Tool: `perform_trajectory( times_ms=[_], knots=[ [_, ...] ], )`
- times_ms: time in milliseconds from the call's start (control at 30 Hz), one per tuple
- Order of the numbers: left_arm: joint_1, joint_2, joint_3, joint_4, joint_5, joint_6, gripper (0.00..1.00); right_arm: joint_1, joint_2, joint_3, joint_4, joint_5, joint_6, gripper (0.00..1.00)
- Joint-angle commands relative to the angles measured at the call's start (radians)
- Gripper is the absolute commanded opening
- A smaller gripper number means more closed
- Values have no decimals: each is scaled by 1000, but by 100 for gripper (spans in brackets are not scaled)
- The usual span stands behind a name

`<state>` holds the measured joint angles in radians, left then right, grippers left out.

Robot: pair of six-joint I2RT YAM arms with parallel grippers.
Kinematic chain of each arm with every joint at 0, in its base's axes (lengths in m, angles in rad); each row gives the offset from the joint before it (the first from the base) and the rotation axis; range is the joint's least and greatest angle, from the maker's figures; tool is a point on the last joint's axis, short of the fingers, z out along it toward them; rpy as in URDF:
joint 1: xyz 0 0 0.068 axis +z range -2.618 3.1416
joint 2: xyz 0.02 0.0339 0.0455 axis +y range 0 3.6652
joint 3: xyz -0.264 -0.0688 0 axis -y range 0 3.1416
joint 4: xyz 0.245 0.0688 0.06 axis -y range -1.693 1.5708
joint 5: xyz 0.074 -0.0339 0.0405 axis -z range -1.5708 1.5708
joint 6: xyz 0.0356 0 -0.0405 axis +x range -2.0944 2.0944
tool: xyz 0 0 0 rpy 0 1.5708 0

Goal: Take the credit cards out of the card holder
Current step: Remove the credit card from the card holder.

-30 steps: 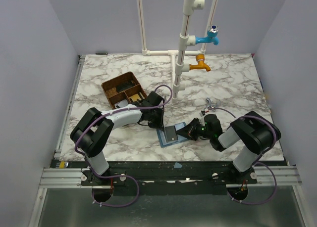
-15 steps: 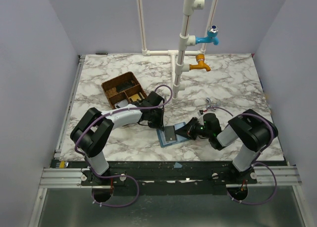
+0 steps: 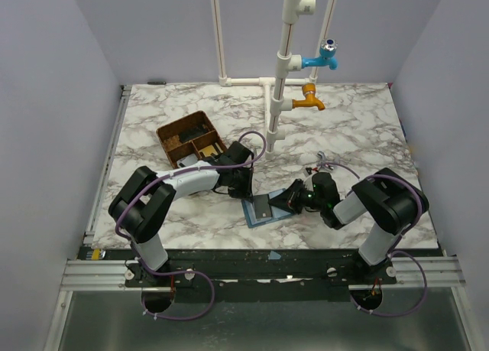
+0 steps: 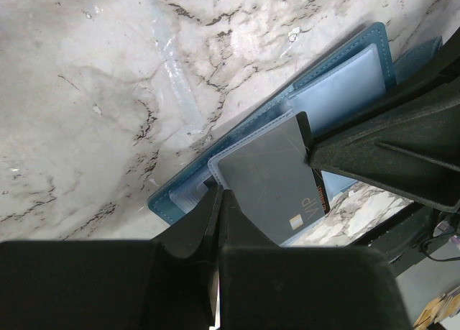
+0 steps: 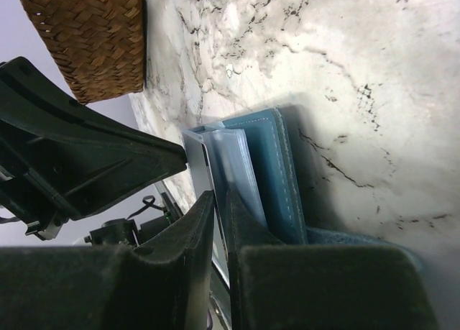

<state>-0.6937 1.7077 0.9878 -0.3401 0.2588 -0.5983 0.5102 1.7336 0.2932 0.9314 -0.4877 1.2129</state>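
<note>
- blue card holder [image 3: 255, 218] lies open and flat on the marble table [image 3: 351, 129], near the front edge, between the two arms
- clear plastic sleeves [image 4: 338, 82] are fanned over its inside face
- one grey credit card [image 4: 277, 175], "VIP" printed near one corner, sticks partway out of a sleeve and rests on top of the holder; can't make out any other cards
- left gripper [image 4: 219, 200]: jaws fully closed on the edge of the sleeved card; tips down
- right gripper [image 5: 219, 211]: jaws narrow, only a thin slit, pinched on the side edge of the credit card; left wrist view shows its tip meeting that edge
- the two grippers face each other across the holder, close but not touching each other
- both arms are low, reaching in toward the front middle of the table
- brown woven tray [image 3: 189, 139] with dividers sits behind the left arm, well apart from the holder; small dark items inside, too small to name
- white pipe stand [image 3: 283, 60] at the back of the table, blue tap [image 3: 324, 58] above orange tap [image 3: 309, 100], well away from the holder
</note>
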Motion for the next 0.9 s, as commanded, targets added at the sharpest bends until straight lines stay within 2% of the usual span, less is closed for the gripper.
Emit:
perform_trajectory(
  times_ms=[0, 300, 867],
  knots=[
    [-1, 42, -8, -71, -43, 26, 0, -1, 13, 3, -18, -11, -16, 15],
    [0, 44, -12, -78, -49, 29, 0, -2, 8, -2, -13, -2, -15, 1],
    [17, 53, -25, -91, -71, 46, 0, -4, -165, -5, -280, 163, -135, 1]
  ],
)
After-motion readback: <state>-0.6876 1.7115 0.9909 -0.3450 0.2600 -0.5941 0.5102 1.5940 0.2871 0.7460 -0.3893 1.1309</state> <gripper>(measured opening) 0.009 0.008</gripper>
